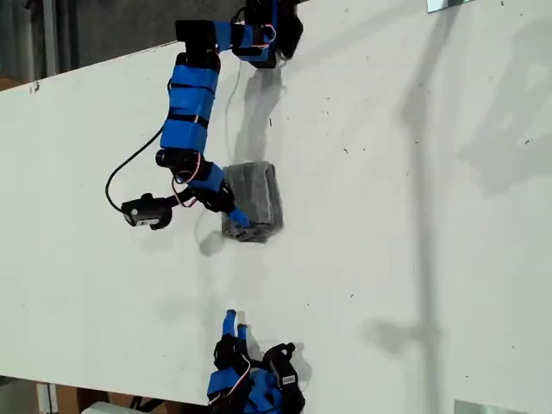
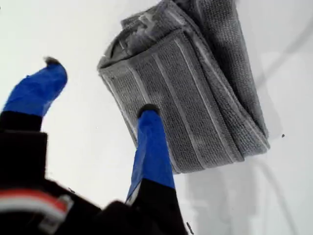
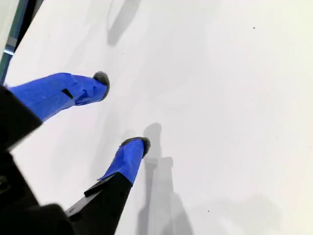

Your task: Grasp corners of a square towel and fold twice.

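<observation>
Fingers (image 2: 151, 147) of my first gripper (image 2: 100, 100) are spread apart, one tip resting on the towel's (image 2: 195, 103) near edge, nothing grasped. Towel (image 1: 253, 200) lies folded into a small thick bundle mid-table (image 1: 414, 216). My second gripper (image 3: 122, 110), likewise spread and empty, hovers over bare table at the exterior view's bottom edge (image 1: 235, 326).

2 arms — blue tape, black joints; blue fingers (image 2: 151, 147), grey-tipped.
</observation>
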Controlling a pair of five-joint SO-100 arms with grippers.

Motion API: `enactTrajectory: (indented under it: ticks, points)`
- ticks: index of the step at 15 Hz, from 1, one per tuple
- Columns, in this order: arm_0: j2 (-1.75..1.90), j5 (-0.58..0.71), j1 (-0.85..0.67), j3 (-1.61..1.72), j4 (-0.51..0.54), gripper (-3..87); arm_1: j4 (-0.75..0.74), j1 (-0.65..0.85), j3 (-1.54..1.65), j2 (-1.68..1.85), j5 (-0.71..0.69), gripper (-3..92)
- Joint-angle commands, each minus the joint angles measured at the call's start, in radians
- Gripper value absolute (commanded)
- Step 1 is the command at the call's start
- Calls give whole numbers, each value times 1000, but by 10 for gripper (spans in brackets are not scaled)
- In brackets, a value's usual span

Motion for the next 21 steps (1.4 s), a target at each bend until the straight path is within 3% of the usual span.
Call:
enactTrajectory:
  ticks: [1,3,5,7,11,12,14,15,17,18,20,21]
  points:
    - [6,2,-9,2,-12,211,-14,28,-37,137,-11,345]
    - [6,2,-8,2,-12,211,-144,29,253,318,23,323]
    - [6,2,-5,2,-12,210,-316,-5,695,540,153,312]
    - [6,46,31,-6,-12,209,-299,-80,931,736,333,332]
    - [6,46,334,-8,-46,210,-465,-161,1493,1301,558,323]
    - [6,11,405,3,-55,205,-474,-167,1597,1422,591,313]
    - [6,-225,517,34,-58,200,-456,-184,1695,1523,644,361]
    - [6,-187,531,35,-51,195,-439,-176,1735,1528,681,387]
    - [6,219,459,35,-40,191,-387,-172,1787,1562,724,275]
    - [6,258,465,34,-37,189,-344,-195,1799,1624,724,257]
    - [6,295,489,34,-37,178,-66,-304,1856,1917,951,216]
    - [6,295,486,34,-37,173,-15,-423,1885,2068,923,213]
